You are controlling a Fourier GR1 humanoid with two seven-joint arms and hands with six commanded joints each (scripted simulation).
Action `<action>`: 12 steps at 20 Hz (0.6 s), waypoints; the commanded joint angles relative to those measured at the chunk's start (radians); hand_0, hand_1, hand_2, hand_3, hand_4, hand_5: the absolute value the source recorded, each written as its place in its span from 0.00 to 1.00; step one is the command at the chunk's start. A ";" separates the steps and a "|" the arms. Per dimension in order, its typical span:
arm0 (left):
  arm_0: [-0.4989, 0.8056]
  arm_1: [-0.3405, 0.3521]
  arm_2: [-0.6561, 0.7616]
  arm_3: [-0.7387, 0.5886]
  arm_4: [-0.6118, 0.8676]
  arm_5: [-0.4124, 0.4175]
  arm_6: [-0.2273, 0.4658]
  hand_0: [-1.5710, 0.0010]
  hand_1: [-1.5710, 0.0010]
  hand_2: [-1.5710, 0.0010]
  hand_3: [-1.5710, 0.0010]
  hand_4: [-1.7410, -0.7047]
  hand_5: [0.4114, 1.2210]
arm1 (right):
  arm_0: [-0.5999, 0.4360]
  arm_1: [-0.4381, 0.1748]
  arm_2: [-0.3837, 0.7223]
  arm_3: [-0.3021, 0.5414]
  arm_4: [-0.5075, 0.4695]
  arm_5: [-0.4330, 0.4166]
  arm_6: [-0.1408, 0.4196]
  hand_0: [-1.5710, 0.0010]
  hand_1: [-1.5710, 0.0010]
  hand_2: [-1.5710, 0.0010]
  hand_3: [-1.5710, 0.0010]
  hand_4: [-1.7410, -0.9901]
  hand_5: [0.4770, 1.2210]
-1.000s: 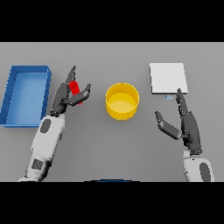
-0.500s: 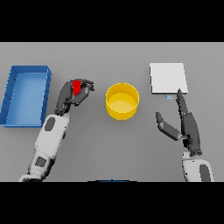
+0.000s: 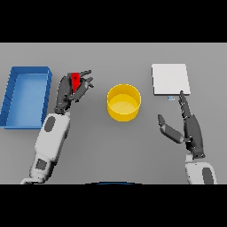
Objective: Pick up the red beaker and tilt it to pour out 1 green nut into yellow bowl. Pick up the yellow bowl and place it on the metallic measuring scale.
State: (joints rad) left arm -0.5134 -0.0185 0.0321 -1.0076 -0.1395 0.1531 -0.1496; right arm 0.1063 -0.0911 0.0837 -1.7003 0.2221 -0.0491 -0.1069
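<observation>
Red beaker (image 3: pixel 75 80) sits clasped in the curled fingers of the left hand (image 3: pixel 71 91), well short of the yellow bowl (image 3: pixel 124 102) to that hand's right, apparently awaiting the pour; right hand (image 3: pixel 188 126) waits open below the scale (image 3: pixel 170 79).

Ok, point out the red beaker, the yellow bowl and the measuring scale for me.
red beaker (image 3: pixel 76 80), head view, on its red side showing between the left hand's fingers.
yellow bowl (image 3: pixel 116 114), head view, on its front wall.
measuring scale (image 3: pixel 170 79), head view, middle of its plate.
</observation>
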 commanded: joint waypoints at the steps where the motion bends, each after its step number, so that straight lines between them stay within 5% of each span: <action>1: -0.010 0.009 -0.014 -0.018 -0.012 0.002 0.018 0.02 0.02 0.02 0.02 0.03 0.87 | -0.013 -0.003 -0.006 0.010 -0.006 0.002 0.017 1.00 1.00 1.00 1.00 0.64 0.24; 7: -0.053 0.114 -0.184 -0.117 -0.161 -0.059 0.197 0.00 0.00 0.00 0.01 0.01 0.88 | -0.020 -0.004 -0.001 0.024 0.015 -0.007 0.006 1.00 1.00 1.00 1.00 0.65 0.26; 12: -0.108 0.149 -0.249 -0.083 -0.216 -0.078 0.251 0.00 0.00 0.00 0.01 0.01 0.87 | -0.013 0.000 0.006 0.015 0.021 -0.006 0.025 1.00 1.00 1.00 1.00 0.65 0.27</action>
State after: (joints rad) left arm -0.6216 0.1301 -0.2164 -1.0909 -0.3536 0.0745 0.1015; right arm 0.0937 -0.0914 0.0900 -1.6849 0.2436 -0.0550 -0.0802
